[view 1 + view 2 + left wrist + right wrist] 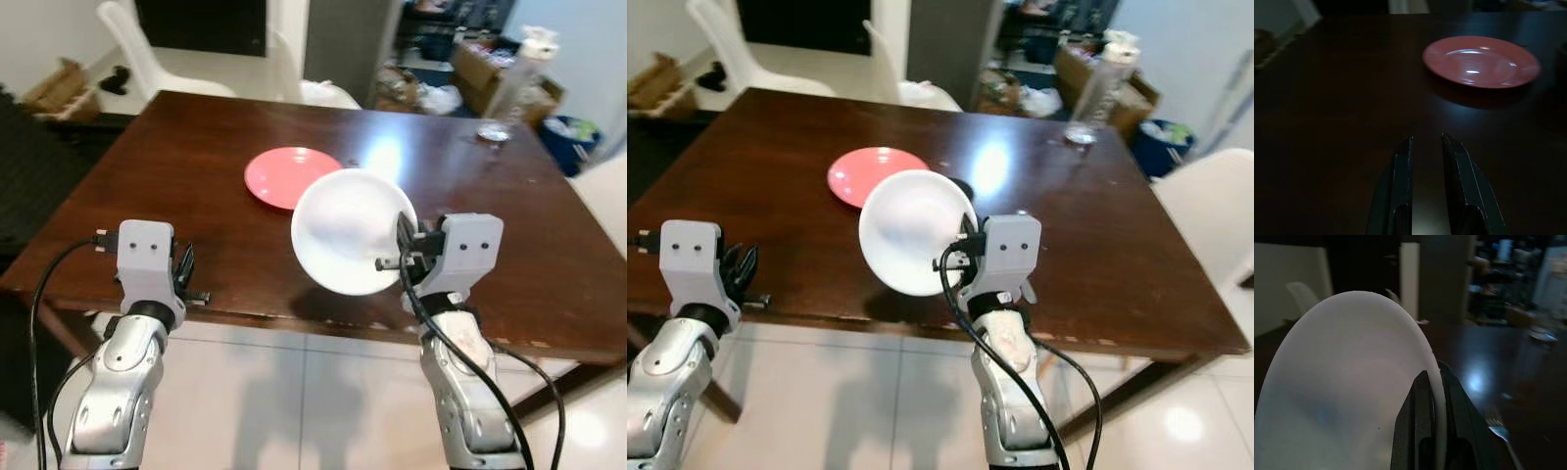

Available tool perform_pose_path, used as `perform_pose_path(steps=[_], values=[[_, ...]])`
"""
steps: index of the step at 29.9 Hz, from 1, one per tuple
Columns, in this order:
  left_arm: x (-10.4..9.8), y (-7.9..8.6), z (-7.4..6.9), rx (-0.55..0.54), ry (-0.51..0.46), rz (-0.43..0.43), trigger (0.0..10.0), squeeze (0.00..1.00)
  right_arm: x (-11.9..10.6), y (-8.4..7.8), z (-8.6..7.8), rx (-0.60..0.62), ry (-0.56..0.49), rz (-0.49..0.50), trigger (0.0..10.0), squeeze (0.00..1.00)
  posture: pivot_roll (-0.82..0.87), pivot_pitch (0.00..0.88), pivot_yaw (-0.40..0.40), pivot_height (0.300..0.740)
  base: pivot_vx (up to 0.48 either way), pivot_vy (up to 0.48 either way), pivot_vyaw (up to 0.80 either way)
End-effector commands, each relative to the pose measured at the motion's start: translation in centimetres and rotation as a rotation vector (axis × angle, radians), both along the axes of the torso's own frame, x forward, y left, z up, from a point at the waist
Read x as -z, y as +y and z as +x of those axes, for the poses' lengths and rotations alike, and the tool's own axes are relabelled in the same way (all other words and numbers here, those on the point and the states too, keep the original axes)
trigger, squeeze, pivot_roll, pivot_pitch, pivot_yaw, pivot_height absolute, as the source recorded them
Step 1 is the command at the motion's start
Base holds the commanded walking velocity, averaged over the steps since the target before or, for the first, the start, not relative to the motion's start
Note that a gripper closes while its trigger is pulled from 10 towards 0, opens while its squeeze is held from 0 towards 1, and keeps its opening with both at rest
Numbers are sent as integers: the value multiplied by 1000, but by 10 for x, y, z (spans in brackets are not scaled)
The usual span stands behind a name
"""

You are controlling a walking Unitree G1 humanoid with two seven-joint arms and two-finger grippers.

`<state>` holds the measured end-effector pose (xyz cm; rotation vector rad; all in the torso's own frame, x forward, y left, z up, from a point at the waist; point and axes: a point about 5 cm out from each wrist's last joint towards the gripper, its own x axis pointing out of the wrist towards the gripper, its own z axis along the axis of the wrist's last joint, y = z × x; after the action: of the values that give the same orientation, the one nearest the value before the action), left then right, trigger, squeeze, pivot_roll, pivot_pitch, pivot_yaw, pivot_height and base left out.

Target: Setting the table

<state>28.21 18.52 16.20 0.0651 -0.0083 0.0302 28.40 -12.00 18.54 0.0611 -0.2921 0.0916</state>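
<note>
My right gripper [1436, 382] pinches the white plate [348, 230] at centre frame; left gripper [1426, 147] narrowly parted above the dark wooden table [196, 166]. Pink plate [289, 176] behind, white chair [147, 54] upper left.

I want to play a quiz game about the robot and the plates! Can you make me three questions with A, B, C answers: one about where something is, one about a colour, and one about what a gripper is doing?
1. Where is the clear bottle?
A. At the table's far right corner
B. On the pink plate
C. On the floor

2. What colour is the plate lying on the wooden table?
A. Blue
B. Pink
C. Green

3. What is the right gripper doing?
A. Hanging open with nothing in it
B. Pinching the white plate's rim
C. Pushing the bottle

Answers:
1. A, the bottle stands near the far right edge.
2. B, the pink plate lies flat mid-table.
3. B, its fingers close on the rim of the white plate, held tilted above the table's near edge.
</note>
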Motion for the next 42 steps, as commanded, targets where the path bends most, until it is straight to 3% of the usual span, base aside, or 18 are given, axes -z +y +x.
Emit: perform_pose_path(steps=[1, 35, 42], values=[[2, -1, -1, 2, 7, 7, 10000, 0, 3, 0, -1, 8, 12, 2, 10000, 0, 1, 51, 1, 740, 0, 0, 0], [2, -3, -1, 8, 7, 4, 10000, 0, 5, 1, -1, 15, 19, 5, 10000, 0, 1, 56, 3, 740, -303, 0, 0], [2, -4, -1, 11, 6, 2, 10000, 0, 7, 0, 0, 20, 40, 15, 10000, 0, 1, 56, 2, 740, 0, 0, -331]])
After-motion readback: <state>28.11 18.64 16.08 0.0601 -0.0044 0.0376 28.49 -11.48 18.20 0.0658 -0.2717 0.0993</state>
